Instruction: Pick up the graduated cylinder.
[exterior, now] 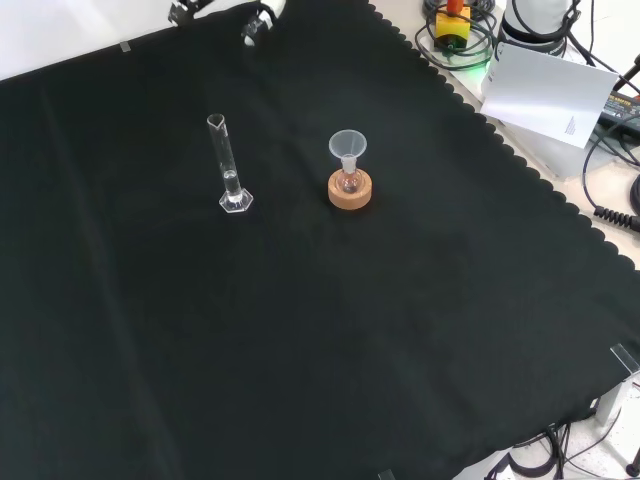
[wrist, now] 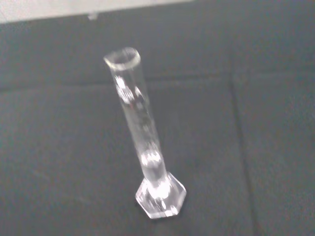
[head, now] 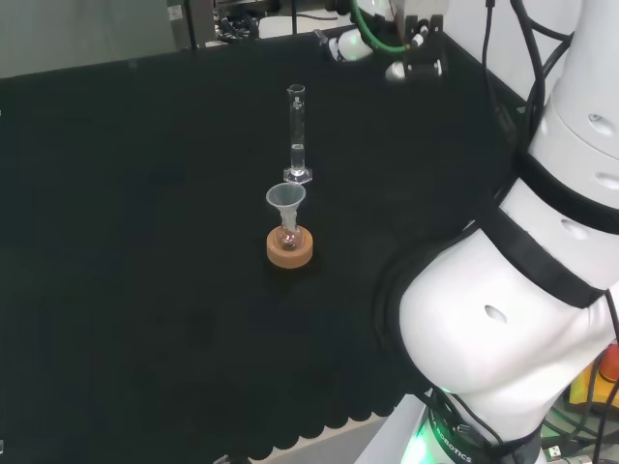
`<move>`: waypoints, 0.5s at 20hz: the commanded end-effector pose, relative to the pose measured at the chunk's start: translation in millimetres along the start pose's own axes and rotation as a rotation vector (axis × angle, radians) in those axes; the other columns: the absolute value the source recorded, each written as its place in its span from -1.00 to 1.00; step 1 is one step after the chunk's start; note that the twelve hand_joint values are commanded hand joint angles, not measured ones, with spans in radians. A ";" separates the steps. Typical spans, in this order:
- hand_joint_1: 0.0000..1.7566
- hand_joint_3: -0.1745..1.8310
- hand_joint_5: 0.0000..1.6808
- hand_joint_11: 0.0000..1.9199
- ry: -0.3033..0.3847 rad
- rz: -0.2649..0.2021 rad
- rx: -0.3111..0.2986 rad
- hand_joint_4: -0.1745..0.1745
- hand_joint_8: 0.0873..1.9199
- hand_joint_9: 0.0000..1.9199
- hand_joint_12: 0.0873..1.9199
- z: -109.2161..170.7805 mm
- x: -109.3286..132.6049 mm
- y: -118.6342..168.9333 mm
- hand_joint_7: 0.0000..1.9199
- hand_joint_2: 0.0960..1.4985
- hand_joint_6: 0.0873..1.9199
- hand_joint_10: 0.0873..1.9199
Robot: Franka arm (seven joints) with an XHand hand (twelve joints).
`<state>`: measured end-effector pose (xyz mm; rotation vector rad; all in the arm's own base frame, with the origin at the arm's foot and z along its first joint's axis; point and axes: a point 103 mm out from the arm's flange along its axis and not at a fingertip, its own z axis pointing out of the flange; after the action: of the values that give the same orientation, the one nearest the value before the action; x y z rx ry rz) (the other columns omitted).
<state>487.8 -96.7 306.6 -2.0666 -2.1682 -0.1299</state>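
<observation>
Mid-cloth in the front view, the tall clear glass graduated cylinder stands upright on its hexagonal foot, near the clear funnel on its cork ring. Hand's finger state: open. Risk: a sideways bump tips the narrow cylinder.

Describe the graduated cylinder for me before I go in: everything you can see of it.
The graduated cylinder is a tall, narrow tube of clear glass or plastic on a flat hexagonal foot, with an open rim and a small pouring lip at the top. It stands upright on the black cloth, and I can see a little clear liquid in its lower part. In the front view it stands left of the cork ring that carries a funnel, apart from it. Nothing touches it.
</observation>
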 end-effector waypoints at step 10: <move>-0.22 -0.50 -0.61 -0.81 0.331 -0.060 0.009 -0.19 -0.40 -0.59 0.40 128.8 -39.6 49.8 -0.81 0.15 -1.00 -0.39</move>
<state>517.8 -94.1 230.3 -1.9320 -2.1012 -0.2313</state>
